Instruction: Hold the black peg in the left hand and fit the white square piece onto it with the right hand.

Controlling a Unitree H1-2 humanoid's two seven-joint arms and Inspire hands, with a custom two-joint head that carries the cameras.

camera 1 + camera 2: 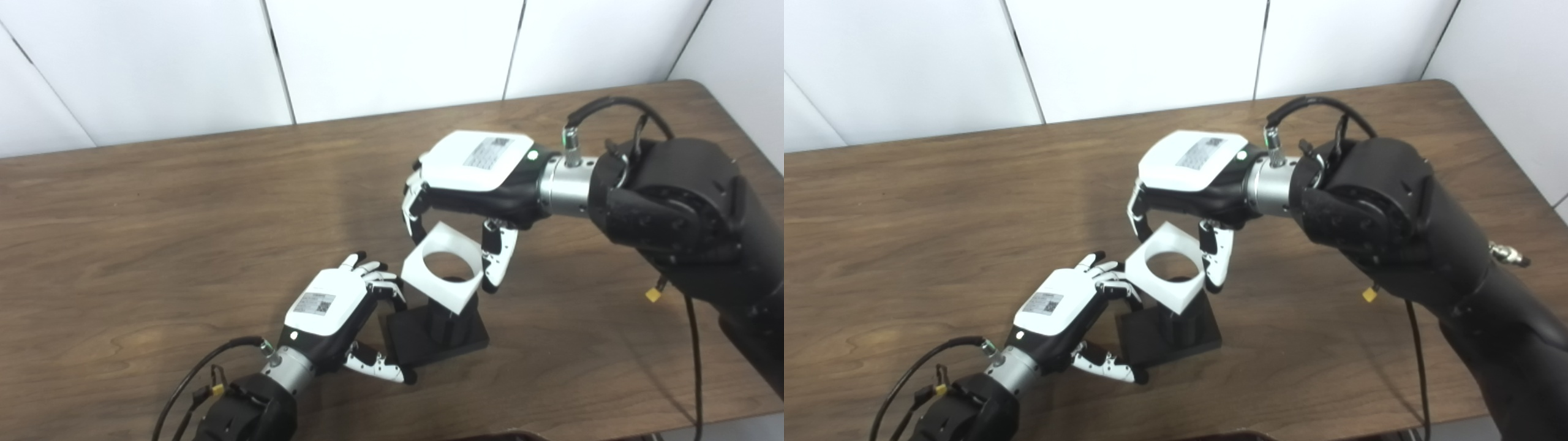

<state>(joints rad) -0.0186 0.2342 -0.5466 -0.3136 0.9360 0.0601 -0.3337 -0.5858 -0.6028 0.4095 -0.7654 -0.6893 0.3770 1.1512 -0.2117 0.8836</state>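
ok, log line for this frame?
left hand bracing black peg base on table | right hand holds white square piece tilted over peg top | not seated

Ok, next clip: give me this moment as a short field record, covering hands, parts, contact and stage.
surface: wooden table
left hand: left hand braces the left edge of the black peg, fingers and thumb on its square base
right hand: right hand holds the white square piece between fingers and thumb
piece pose: tilted, round hole over the peg top
seating: peg top shows through the hole; piece not down on the base
stage: fitting under way, not finished
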